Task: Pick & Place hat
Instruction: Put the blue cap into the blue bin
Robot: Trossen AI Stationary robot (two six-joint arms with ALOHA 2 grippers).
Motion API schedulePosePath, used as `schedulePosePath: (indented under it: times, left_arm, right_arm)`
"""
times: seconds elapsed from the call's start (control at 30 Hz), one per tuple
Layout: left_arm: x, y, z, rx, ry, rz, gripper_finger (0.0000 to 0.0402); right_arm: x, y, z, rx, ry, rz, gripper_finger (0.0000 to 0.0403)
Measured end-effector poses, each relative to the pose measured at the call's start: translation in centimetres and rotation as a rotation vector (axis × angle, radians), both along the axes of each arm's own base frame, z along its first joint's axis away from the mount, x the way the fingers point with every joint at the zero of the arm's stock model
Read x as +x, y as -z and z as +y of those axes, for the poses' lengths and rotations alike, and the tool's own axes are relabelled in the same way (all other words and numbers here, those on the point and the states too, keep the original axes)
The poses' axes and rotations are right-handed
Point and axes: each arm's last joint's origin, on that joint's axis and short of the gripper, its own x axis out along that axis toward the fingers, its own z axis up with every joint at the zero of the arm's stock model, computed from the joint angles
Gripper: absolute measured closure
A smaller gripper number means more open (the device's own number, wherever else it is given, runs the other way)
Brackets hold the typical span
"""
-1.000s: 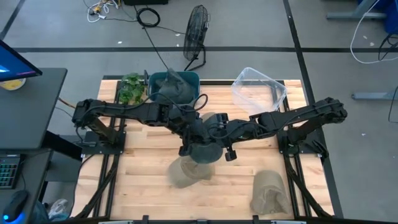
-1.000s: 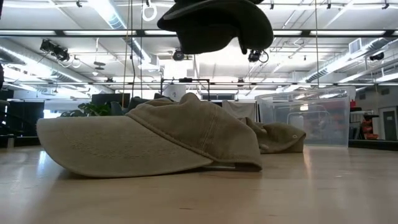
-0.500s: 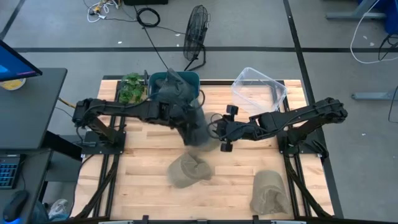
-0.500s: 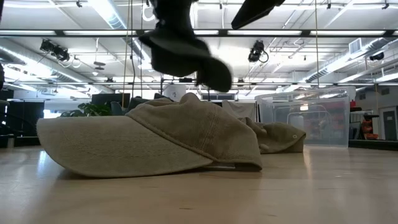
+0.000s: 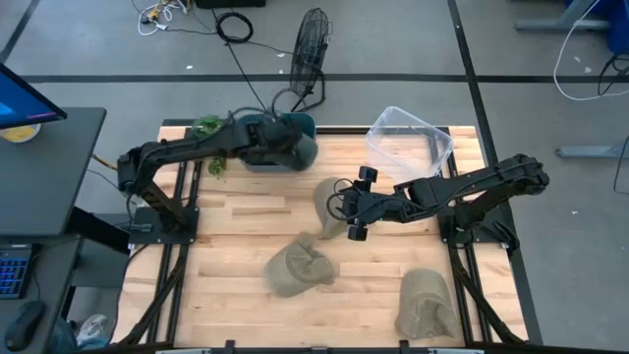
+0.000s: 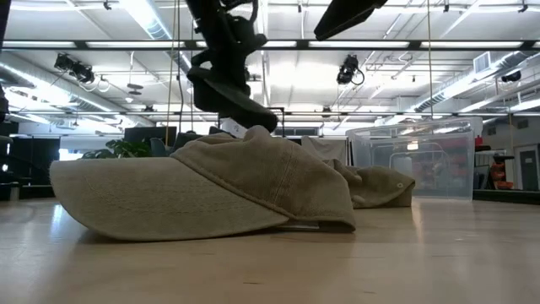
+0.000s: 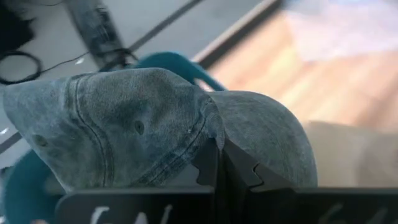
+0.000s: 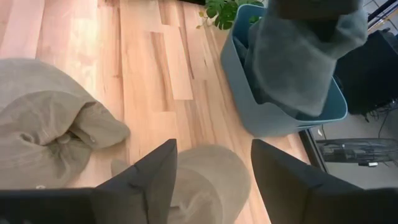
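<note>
A dark blue-grey denim hat (image 7: 137,118) hangs from my left gripper (image 7: 217,163), which is shut on it over the blue bin (image 5: 307,149) at the table's far left; in the low view this hat (image 6: 228,84) hangs high. My right gripper (image 5: 339,205) stands open near the table's middle. Its fingers (image 8: 149,177) straddle a tan hat (image 8: 205,180) below them without touching it; that hat rests on the wood. A second tan hat (image 5: 300,267) lies nearer the front, a third (image 5: 428,305) at the front right. My left gripper pinches a fold of the denim hat's cloth (image 7: 210,140) between its two shut fingers. The hat hangs below the fingers over the blue bin (image 8: 273,118), clear of the table. Whether its lower end touches anything inside the bin I cannot tell.
A clear plastic container (image 5: 408,138) stands at the far right of the table. A green plant (image 5: 206,133) sits beside the bin on its left. Bare wood lies at the table's left and front left.
My right gripper has opened, let go of the dark hat and drawn back a little toward the table's right. My left gripper has carried the hat from above the table's middle toward the far left, over the blue bin. A tan hat now shows where they were.
</note>
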Motion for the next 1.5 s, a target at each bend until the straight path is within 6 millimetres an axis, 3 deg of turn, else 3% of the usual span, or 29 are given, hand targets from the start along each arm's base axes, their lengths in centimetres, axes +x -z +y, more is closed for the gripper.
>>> schedulePosePath:
  times: [0.2,0.4,0.67,0.8,0.97,1.27,1.5]
  left_arm:
    - [-1.3,0.1,4.4,0.064,-0.089,0.045,0.0396]
    - [-1.1,3.1,7.6,0.000,-0.139,0.129,0.0392]
    - [1.1,8.0,8.8,-0.119,-0.286,0.102,0.0389]
    - [1.5,9.0,9.4,-0.150,-0.370,0.041,0.0384]
    - [1.3,9.6,9.5,-0.163,-0.369,0.084,0.0382]
    - [1.0,9.2,9.4,-0.230,-0.296,0.113,0.0346]
    - [-0.3,3.9,8.0,-0.216,-0.258,0.100,0.0285]
  right_arm:
    - [0.0,0.0,-0.2,0.000,0.006,0.001,0.0199]
    - [0.0,0.0,-0.4,-0.001,0.011,0.005,0.0199]
    - [0.1,0.1,-0.9,-0.003,0.030,0.015,0.0199]
    - [0.1,0.1,-1.2,-0.004,0.038,0.020,0.0199]
    - [0.1,0.2,-1.4,-0.005,0.044,0.025,0.0199]
    - [0.0,0.3,-1.4,-0.006,0.044,0.032,0.0199]
    - [0.1,0.4,-1.2,0.045,-0.006,0.045,0.0199]
